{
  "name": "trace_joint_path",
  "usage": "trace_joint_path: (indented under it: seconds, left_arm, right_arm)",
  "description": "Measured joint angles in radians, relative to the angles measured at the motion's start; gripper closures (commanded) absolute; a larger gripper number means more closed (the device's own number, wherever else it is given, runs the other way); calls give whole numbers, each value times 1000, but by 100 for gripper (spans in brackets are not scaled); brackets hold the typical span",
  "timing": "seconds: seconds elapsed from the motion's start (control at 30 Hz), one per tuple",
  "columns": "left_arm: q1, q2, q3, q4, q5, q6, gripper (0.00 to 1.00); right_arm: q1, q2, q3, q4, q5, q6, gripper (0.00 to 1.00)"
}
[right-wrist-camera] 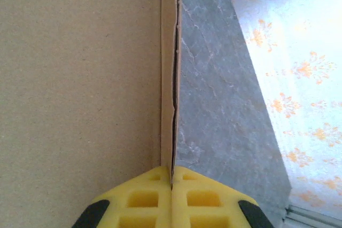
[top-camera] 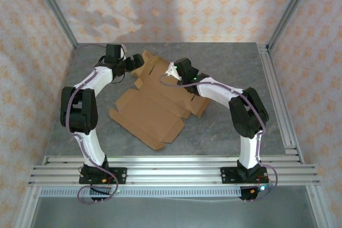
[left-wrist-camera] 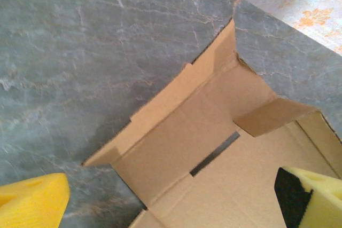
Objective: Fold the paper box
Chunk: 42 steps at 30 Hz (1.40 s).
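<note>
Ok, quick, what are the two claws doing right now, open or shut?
Left gripper: open, holding nothing, over a corner of the box.
Right gripper: shut, apparently pinching an edge of the box.

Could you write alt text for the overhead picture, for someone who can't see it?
The paper box, a brown cardboard cut-out, lies mostly unfolded on a grey table between two white-and-black robot arms. The left claw hovers open by its far left corner; the right claw is shut on its far edge.
</note>
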Motion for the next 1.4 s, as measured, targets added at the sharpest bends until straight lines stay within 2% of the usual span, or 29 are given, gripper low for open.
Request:
trace_joint_path:
  seconds: [0.3,0.4,0.63,0.93,1.4]
  left_arm:
    - [-167,-109,-2,75,1,-263,1]
    - [-193,-109,6,84,0,-334,9]
    - [-198,-73,18,105,-8,-481,19]
    - [-198,-2,55,107,-18,-568,27]
    - [-200,98,133,107,-14,-594,38]
  right_arm:
    - [35,-1,-28,89,61,-51,100]
    - [46,-7,-39,109,72,-64,100]
    - [64,-32,-55,133,82,-79,100]
    - [80,-41,-67,143,86,-91,100]
    - [86,-42,-68,156,105,-117,100]
